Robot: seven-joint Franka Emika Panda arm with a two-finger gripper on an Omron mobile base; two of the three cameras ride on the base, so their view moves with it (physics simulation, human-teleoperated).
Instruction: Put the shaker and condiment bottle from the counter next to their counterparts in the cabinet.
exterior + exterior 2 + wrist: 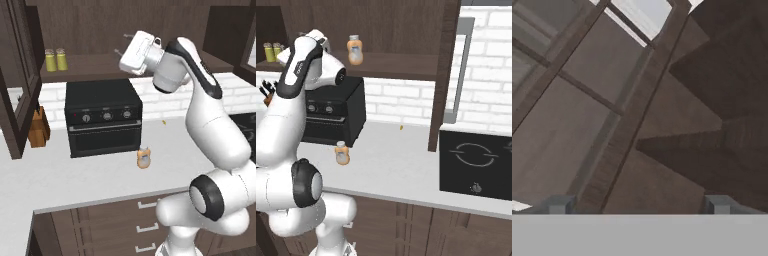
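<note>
Here our gripper hangs spread and empty up at the cabinet shelf, with the condiment bottle well below it.
It stands upright on the desk just before the black oven; we judge a move right along the shelf comes next. Two shakers share the shelf's left end; the right base view adds an orange counterpart there.

Pale counter bearing black toaster oven, knife block, orange bottle. Cabinet shelf: two yellow-green shakers, orange bottle.
</note>
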